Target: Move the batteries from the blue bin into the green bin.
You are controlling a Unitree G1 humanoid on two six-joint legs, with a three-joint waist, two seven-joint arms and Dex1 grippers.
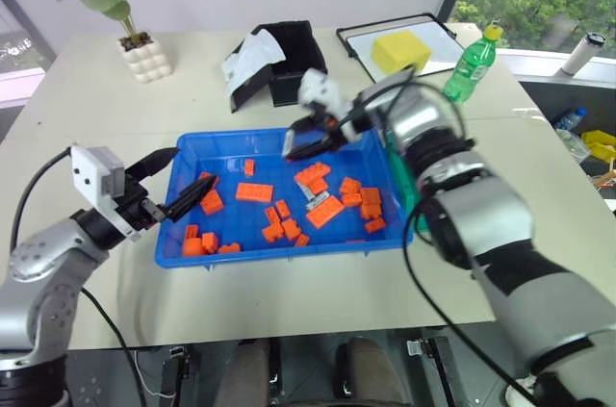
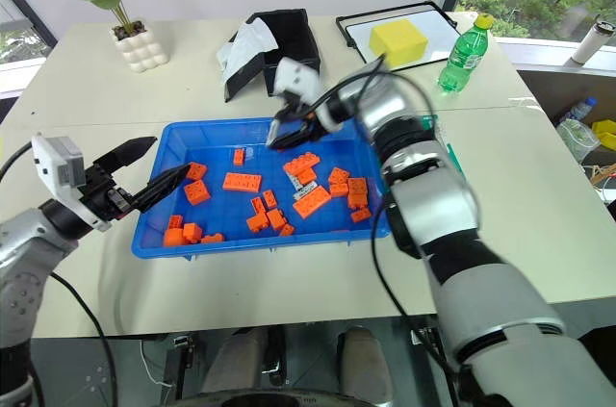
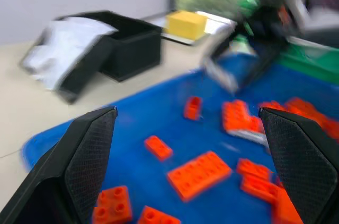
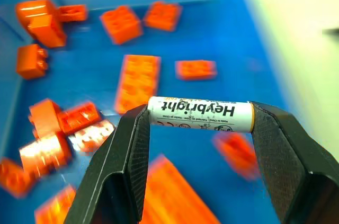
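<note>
One battery (image 4: 199, 116) clamped end-to-end in right pincer (image 4: 199, 123), above blue bin (image 4: 222, 38)

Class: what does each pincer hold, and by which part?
Right pincer holds a battery by its two ends, over the blue bin. Left pincer is open, holding nothing.

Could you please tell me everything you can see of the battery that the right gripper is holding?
The battery is a small white cylinder printed with black lettering, with a thin orange band near one end. It lies crosswise between the two black fingers of the right gripper, pinched by its ends. It hangs in the air above the blue bin and the orange blocks, touching nothing but the fingers.
</note>
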